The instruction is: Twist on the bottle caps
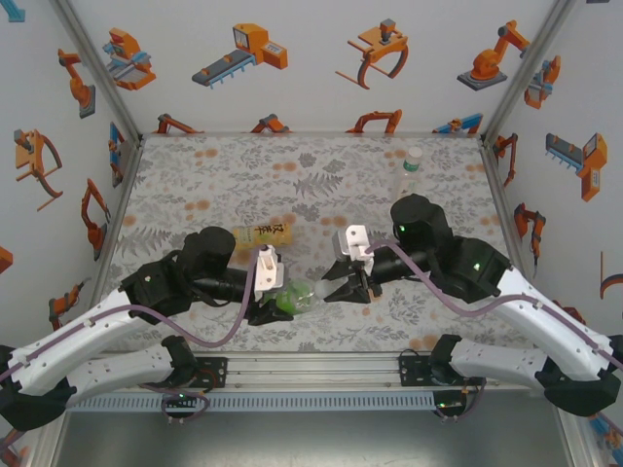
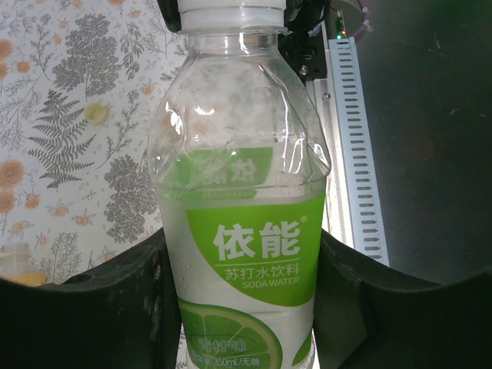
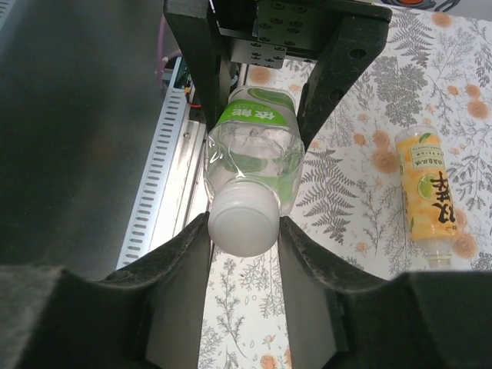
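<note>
A clear bottle [image 1: 292, 297] with a green and white label lies level between the two grippers, high above the table's near edge. My left gripper [image 1: 265, 306] is shut on its labelled body [image 2: 246, 231], one dark finger [image 2: 115, 307] on each side. A white bottle cap [image 3: 243, 223] sits on the bottle's neck. My right gripper [image 3: 243, 231] is closing on that cap, with a fingertip on either side. In the top view the right gripper [image 1: 336, 290] meets the bottle's neck end. The cap's rim [image 2: 231, 11] shows at the upper edge of the left wrist view.
An amber-yellow bottle [image 1: 261, 232] with a yellow label lies on its side behind the left gripper; it is also in the right wrist view [image 3: 427, 192]. A clear bottle with a green band [image 1: 411, 167] stands upright at the back right. The metal rail [image 1: 311, 368] runs along the near edge.
</note>
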`<state>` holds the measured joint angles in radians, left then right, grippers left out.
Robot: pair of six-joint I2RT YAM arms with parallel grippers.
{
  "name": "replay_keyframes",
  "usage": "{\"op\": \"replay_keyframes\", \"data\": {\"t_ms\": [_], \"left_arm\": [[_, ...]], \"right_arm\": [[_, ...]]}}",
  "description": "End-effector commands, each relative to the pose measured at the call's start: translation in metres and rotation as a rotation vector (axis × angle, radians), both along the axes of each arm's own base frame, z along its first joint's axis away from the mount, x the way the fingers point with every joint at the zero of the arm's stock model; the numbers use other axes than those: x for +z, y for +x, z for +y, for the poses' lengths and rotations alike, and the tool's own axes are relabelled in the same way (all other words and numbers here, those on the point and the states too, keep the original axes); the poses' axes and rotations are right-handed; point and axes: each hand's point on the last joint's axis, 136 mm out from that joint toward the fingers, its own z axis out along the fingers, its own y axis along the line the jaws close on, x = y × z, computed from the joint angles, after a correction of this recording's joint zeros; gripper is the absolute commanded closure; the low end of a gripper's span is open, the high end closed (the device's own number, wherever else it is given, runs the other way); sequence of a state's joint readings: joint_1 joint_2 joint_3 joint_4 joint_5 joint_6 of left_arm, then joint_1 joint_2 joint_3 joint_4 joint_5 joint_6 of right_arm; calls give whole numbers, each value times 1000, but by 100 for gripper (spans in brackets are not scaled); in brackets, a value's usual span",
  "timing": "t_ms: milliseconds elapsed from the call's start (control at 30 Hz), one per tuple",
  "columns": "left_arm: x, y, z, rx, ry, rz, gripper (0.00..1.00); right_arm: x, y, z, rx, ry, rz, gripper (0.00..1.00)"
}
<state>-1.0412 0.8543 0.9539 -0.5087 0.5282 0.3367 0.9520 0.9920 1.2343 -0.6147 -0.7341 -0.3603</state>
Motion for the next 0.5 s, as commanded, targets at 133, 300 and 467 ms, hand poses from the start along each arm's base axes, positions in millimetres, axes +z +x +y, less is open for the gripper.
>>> {"op": "replay_keyframes", "data": {"t_ms": [133, 300, 467], "left_arm": [[20, -5, -2, -29, -56, -21, 100], [18, -4, -2, -24, -52, -22, 100], [16, -2, -3, -20, -44, -24, 100]], "right_arm": [[11, -5, 0, 19, 59, 6, 75], [11, 6, 6, -76, 72, 133, 89], [11, 29, 12, -262, 108, 384, 100]]}}
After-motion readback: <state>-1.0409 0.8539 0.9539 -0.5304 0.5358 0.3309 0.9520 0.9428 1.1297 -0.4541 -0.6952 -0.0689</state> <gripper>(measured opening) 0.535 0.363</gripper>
